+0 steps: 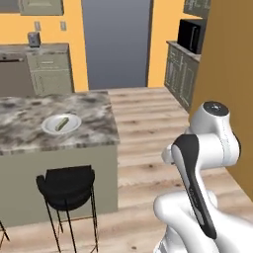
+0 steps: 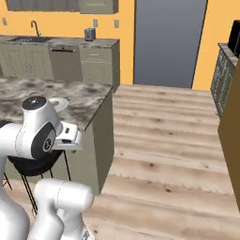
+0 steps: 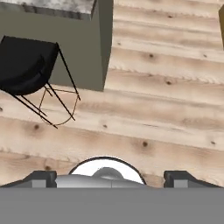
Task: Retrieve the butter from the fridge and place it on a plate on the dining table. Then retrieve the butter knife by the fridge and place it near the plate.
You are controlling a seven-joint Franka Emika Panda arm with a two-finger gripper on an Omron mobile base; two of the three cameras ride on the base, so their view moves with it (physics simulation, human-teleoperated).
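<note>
The gripper (image 3: 111, 177) has its jaws wide apart and empty, aimed down at bare floor near a black stool (image 3: 26, 65). On the dining table (image 1: 29, 111) to the left, the plate (image 1: 61, 123) already carries the butter (image 1: 62, 122). The knife step seems in hand; next comes driving toward the fridge.

1. Home kitchen, rendered.
2. Evidence: marble-topped island (image 1: 29, 106) with stool (image 1: 66, 185); green cabinets (image 2: 28, 61), sink tap (image 2: 34, 26), microwave (image 1: 191, 34).
3. Counter appliance (image 2: 89, 33) possibly a toaster; too small.
</note>
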